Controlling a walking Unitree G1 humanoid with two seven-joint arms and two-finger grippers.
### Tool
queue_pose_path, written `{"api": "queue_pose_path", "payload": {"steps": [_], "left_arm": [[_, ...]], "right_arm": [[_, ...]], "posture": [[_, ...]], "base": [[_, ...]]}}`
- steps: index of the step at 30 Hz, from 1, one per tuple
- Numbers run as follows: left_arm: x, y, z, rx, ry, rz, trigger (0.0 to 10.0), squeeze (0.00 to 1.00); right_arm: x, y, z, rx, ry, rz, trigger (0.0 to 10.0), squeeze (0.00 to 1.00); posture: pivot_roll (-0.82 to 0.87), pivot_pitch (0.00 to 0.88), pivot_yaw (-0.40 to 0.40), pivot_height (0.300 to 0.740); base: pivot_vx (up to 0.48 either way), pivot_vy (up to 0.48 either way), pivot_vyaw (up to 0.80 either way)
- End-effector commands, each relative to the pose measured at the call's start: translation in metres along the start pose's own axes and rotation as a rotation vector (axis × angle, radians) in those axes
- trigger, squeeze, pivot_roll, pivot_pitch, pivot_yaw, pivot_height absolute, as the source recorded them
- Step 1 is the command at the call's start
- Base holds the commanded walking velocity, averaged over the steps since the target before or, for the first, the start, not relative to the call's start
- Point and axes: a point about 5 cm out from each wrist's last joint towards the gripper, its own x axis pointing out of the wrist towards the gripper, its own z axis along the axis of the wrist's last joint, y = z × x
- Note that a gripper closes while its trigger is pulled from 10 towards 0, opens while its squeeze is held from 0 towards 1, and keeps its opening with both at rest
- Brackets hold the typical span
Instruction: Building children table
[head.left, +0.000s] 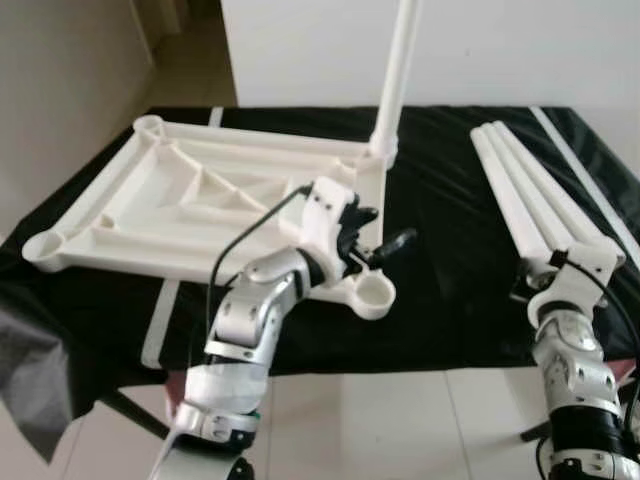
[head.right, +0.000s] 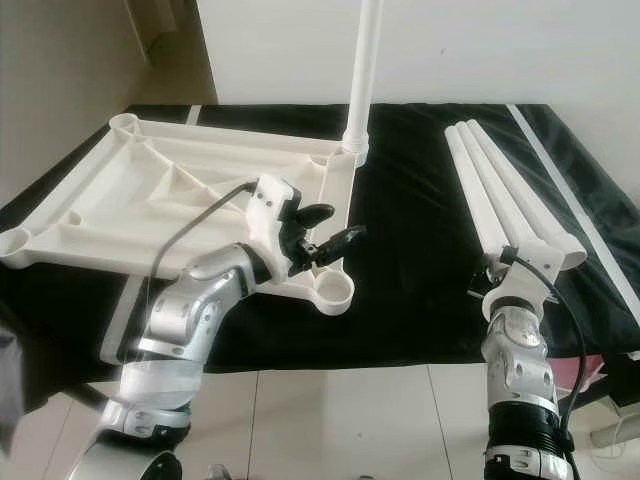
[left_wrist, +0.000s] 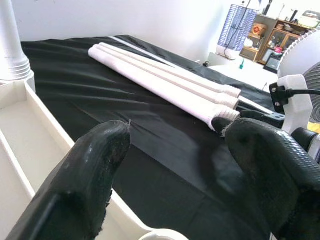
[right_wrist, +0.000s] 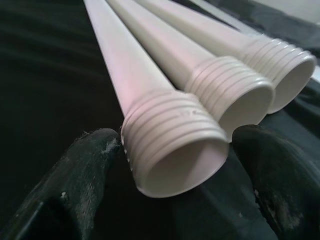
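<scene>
A white plastic tabletop (head.left: 190, 205) lies upside down on the black cloth. One white leg (head.left: 398, 70) stands upright, screwed into its far right corner. The near right corner socket (head.left: 373, 292) is bare. My left gripper (head.left: 385, 228) hovers open just above that near right edge, holding nothing. Three loose white legs (head.left: 530, 200) lie side by side on the right. My right gripper (right_wrist: 177, 150) is open at their near ends, its fingers (right_wrist: 85, 170) either side of the threaded end (right_wrist: 172, 145) of the leftmost leg without closing on it.
The black cloth (head.left: 440, 260) covers a low table whose front edge runs just before both arms, with tiled floor (head.left: 400, 420) below. A white wall stands behind. A fan (left_wrist: 300, 55) and shelves show beyond the table's right side.
</scene>
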Motion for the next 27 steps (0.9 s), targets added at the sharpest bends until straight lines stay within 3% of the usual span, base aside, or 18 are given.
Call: {"api": "queue_pose_path", "payload": {"steps": [1, 14, 26, 27], "left_arm": [[0.000, 0.003, 0.000, -0.006, 0.005, 0.090, 10.0, 0.00], [0.012, -0.001, 0.008, -0.005, -0.018, 0.061, 10.0, 0.00], [0.016, -0.005, 0.012, -0.018, -0.034, 0.056, 10.0, 0.00], [0.017, -0.004, 0.012, -0.018, -0.038, 0.055, 10.0, 0.00]], "right_arm": [[-0.002, 0.000, -0.004, 0.003, 0.021, 0.014, 10.0, 0.00], [0.011, 0.001, 0.000, -0.003, 0.050, 0.116, 10.0, 0.00], [0.019, 0.012, -0.001, -0.016, 0.069, 0.209, 10.0, 0.00], [0.021, 0.017, 0.000, -0.016, 0.066, 0.250, 1.3, 0.00]], "posture": [[-0.06, 0.086, 0.016, 0.740], [-0.07, 0.068, 0.023, 0.740], [-0.06, 0.056, 0.026, 0.740], [-0.06, 0.050, 0.027, 0.740]], "base": [[0.000, 0.000, 0.00], [0.000, 0.000, 0.00], [0.000, 0.000, 0.00], [0.000, 0.000, 0.00]]}}
